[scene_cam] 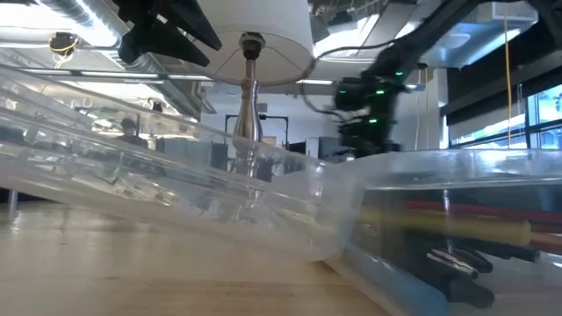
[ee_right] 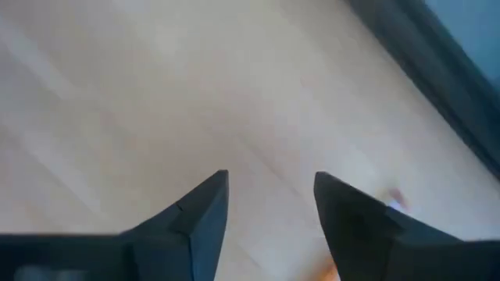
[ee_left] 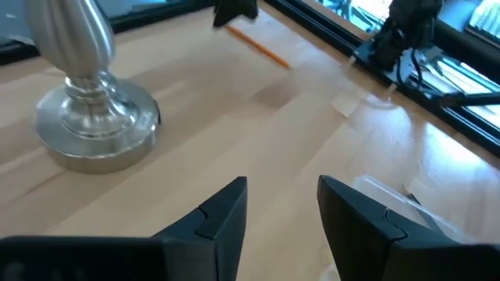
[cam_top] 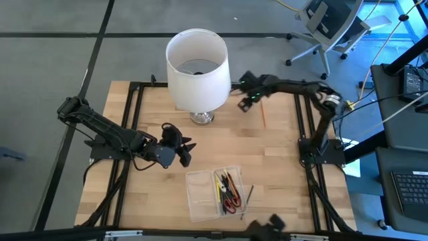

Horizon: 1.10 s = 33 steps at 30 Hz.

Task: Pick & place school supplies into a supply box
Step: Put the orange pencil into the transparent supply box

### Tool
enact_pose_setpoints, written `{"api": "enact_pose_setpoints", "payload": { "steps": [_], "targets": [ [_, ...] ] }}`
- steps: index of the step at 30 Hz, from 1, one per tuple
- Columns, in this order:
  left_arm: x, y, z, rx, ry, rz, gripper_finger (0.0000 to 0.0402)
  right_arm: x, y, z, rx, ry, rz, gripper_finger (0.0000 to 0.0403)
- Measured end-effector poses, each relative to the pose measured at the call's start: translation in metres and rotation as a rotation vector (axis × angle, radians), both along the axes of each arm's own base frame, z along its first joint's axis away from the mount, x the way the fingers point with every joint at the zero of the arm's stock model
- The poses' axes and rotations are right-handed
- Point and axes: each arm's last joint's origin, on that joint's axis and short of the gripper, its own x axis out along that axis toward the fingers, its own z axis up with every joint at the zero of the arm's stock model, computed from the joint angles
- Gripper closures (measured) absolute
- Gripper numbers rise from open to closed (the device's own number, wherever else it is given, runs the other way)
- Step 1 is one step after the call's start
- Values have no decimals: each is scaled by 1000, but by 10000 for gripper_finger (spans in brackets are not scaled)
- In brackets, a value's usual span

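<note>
Near table (cam_top: 281, 167) edge: clear box (cam_top: 200, 194), several pens and red scissors (cam_top: 232, 197) inside; one dark pen (cam_top: 248, 196) on wood just beside box.

Mid table: left gripper (cam_top: 184, 152) near box, fingers spread, empty.

Far edge: orange pencil (cam_top: 263, 114) flat on wood, right of lamp (cam_top: 196, 67). Right gripper (cam_top: 249, 92) above its far end, fingers spread, nothing between.

Judgement: pencil light, stiff, thin, apt to roll. Pinch at mid-length, across shaft, fingers down to wood.
</note>
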Motion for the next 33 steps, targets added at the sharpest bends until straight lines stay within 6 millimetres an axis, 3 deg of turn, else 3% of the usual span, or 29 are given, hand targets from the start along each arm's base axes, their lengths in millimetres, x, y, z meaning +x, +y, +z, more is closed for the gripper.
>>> {"api": "enact_pose_setpoints", "payload": {
  "steps": [2,5,10,16,21,27,33],
  "targets": [
    [0,-1,0,-12,5,-17,253,-26,-4,0,10,-7,-83,209],
    [0,-1,-1,-14,11,-21,253,-60,-4,-18,72,-21,-176,209],
    [0,-1,-1,-2,20,-24,254,-88,-1,-33,70,-65,-265,209],
    [0,-1,-1,12,27,-35,255,-98,3,-47,-9,11,-351,209],
    [-1,-1,-2,3,38,-46,256,-99,3,-47,-20,25,-355,209],
    [-1,-1,-3,2,52,-51,258,-111,13,-33,-50,135,-383,209],
    [-1,-1,-3,6,49,-44,258,-128,33,-18,38,226,-521,209]
  ]
}}
